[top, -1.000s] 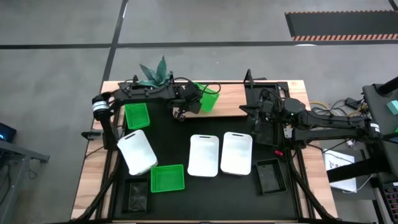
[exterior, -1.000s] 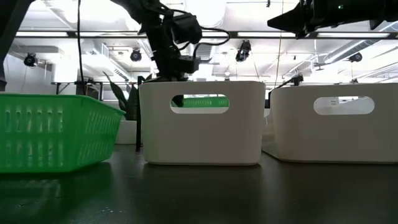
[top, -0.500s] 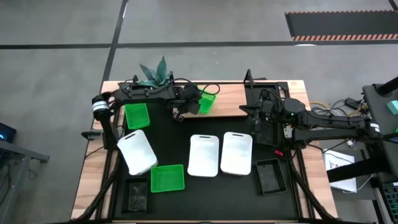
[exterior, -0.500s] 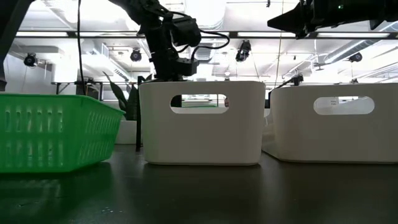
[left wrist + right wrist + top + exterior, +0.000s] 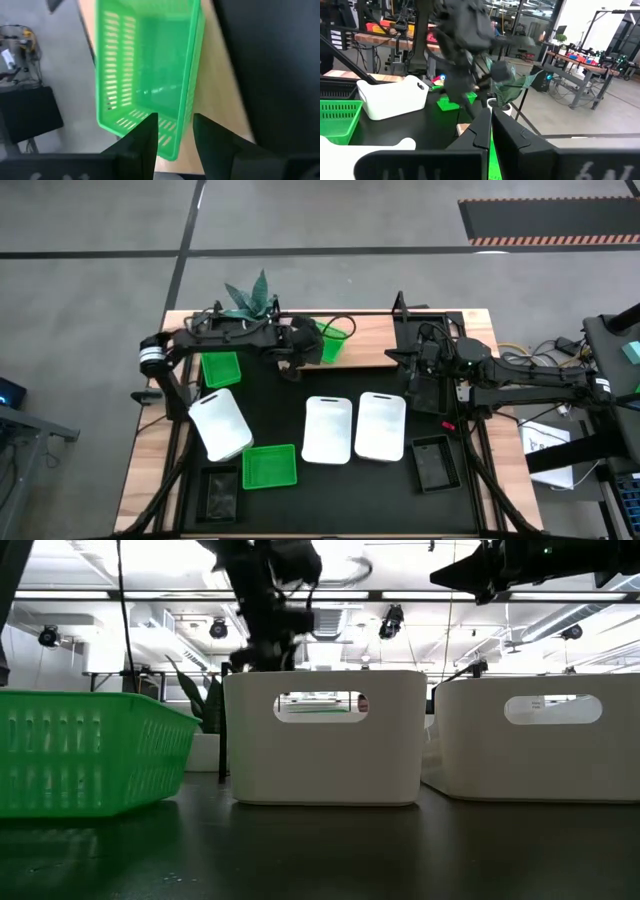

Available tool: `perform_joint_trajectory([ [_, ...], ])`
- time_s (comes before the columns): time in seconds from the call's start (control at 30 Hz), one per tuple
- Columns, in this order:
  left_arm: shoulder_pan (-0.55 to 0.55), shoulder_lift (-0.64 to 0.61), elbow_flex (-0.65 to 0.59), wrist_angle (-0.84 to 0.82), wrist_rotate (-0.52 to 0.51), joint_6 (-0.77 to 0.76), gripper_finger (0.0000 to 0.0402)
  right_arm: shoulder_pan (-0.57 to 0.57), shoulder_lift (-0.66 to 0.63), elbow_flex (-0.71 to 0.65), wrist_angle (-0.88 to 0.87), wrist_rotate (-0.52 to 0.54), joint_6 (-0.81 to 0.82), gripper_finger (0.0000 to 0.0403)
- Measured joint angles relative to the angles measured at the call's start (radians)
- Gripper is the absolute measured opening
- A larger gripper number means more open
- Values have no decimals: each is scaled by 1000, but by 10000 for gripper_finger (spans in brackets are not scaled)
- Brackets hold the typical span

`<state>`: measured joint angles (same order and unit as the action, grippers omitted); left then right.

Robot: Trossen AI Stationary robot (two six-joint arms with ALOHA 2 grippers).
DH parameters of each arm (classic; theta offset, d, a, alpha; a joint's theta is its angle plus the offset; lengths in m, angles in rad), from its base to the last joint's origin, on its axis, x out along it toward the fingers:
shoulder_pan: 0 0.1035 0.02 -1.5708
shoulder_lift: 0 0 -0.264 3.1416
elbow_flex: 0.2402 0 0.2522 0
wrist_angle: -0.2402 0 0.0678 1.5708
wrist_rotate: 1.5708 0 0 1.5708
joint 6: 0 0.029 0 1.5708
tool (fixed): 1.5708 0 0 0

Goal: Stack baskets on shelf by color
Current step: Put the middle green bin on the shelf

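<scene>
**Green basket sits on the shelf, left fingers apart around its near wall**

High view: left gripper [image 5: 318, 346] reaches across the back of the table to the wooden shelf [image 5: 372, 345], where a green basket [image 5: 334, 341] rests near the board's middle. To its left stands the potted plant [image 5: 250, 294]. On the black table top [image 5: 290, 415], a second green basket [image 5: 220, 366] lies near the left edge, a third [image 5: 269, 466] near the front, a tilted white basket [image 5: 221, 423] between them, two more white baskets [image 5: 328, 429] [image 5: 381, 425] side by side at centre, and black baskets at the front left [image 5: 221, 493] and front right [image 5: 434, 462]. The right gripper [image 5: 415, 356] waits beside the shelf's right end.

Low view: a green basket [image 5: 85, 750] fills the left foreground, white baskets [image 5: 324, 736] [image 5: 535, 737] stand beside it, and the left arm [image 5: 265, 590] hangs behind them.

Left wrist view: both dark fingers [image 5: 147, 137] stand apart, straddling the near wall of the green basket [image 5: 145, 65], which sits on the light wood [image 5: 220, 95]. Whether they touch the wall, I cannot tell.

Right wrist view: the right fingers [image 5: 485, 125] are pressed together with nothing between them, looking across at the left arm [image 5: 462, 35], a white basket [image 5: 392, 97] and a green one [image 5: 337, 115].
</scene>
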<state>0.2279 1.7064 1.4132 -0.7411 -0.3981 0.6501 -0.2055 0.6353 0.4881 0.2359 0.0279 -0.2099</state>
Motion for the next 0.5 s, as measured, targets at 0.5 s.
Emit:
perform_joint_trajectory([
  [0.5,-111,13,-21,722,0,-823,107,0,2,0,-3,0,-27,9],
])
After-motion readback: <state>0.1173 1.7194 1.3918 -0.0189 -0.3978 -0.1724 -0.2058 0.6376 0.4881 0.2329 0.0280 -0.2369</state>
